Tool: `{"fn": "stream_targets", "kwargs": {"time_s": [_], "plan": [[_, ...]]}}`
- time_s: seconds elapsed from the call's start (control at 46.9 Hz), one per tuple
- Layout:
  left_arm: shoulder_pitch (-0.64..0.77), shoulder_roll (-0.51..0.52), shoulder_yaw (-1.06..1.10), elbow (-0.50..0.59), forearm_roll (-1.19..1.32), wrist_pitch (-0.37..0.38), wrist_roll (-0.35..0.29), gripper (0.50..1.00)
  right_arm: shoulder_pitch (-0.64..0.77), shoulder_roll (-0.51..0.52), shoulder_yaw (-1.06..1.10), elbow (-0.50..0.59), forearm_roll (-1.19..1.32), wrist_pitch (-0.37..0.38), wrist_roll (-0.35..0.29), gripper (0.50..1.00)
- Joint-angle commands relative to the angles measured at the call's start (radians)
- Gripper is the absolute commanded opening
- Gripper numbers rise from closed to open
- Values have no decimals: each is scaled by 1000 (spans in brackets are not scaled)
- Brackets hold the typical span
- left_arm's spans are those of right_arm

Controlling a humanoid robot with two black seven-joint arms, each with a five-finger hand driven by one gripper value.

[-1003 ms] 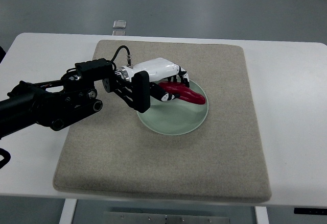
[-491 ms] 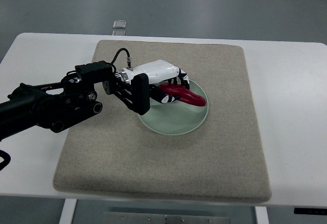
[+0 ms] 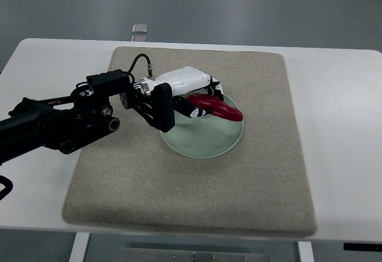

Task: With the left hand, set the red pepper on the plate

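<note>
The left arm [image 3: 59, 122] is matte black with round joint housings. A black cable [image 3: 138, 64] loops to the wrist. The left hand [image 3: 185, 92] has a glossy white shell and black finger segments.

I see the mat [image 3: 250, 178] lying on the counter [image 3: 340, 125], w/ the plate [image 3: 206, 142] on the mat near its centre. My left hand [image 3: 188, 95] comes in from the left over the plate's far-left rim; the pepper [image 3: 216, 108] is in its fingers [image 3: 210, 89], above the plate's far part.

Single cam only, top view: looks steeply down from my side onto white table [image 3: 340, 95] w/ beige mat [image 3: 239, 196]; mid-range, whole mat in frame.
</note>
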Motion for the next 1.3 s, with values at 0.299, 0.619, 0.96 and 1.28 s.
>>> {"fn": "stream_targets", "kwargs": {"time_s": [0.299,0.619,0.96,1.28], "plan": [[1,-1,-6,0,-8,46,0,900,-1,0,0,-1,0,0,0,932],[2,-3,-43,0,-359,134,-14,973,-1,0,0,-1,0,0,0,932],[53,-21,-159,81,-873,134,-26,975,1,0,0,-1,0,0,0,932],[122,-41,-330,127,-1254,134,-29,964,1,0,0,-1,0,0,0,932]]}}
